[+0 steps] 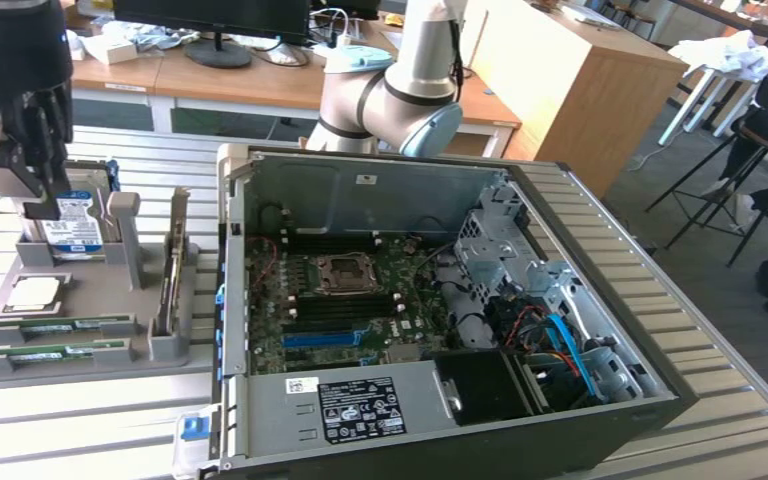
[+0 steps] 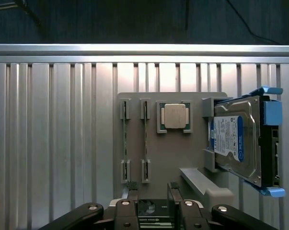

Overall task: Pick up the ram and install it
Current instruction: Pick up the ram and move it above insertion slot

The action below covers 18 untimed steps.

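The exterior view looked down at a slant from above the table (image 1: 77, 430), across the open computer case (image 1: 357, 190) and grey parts tray (image 1: 91, 370). The wrist view faced straight down, nearer. Both shared the tray, its processor (image 2: 175, 116) and hard drive (image 2: 233, 139).

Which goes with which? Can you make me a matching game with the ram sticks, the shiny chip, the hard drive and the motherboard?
Things:
1. ram sticks
2. processor chip
3. hard drive
4. motherboard

Descriptions:
A. inside the open computer case
B. square and silver
C. long, thin and green
D. has a blue label

Pairs: 1-C, 2-B, 3-D, 4-A
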{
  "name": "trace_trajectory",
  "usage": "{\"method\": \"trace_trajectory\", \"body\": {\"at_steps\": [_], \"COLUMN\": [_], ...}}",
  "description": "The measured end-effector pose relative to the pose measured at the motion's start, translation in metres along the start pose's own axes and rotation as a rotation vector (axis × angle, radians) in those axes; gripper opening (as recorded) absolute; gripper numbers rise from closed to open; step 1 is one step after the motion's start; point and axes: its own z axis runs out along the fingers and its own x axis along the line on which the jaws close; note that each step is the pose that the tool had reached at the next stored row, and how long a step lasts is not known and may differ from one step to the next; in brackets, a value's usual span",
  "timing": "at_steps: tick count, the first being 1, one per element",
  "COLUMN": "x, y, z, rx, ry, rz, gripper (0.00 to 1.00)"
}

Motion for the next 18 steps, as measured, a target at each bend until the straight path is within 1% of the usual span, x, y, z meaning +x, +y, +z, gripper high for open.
{"method": "trace_trajectory", "body": {"at_steps": [13, 18], "x": [0.0, 0.001], "y": [-0.0002, 0.0001], "z": [0.0117, 0.0198], "rx": [0.0016, 0.0037], "ry": [-0.0015, -0.002], "rz": [-0.001, -0.002], "gripper": [0.37, 0.37]}}
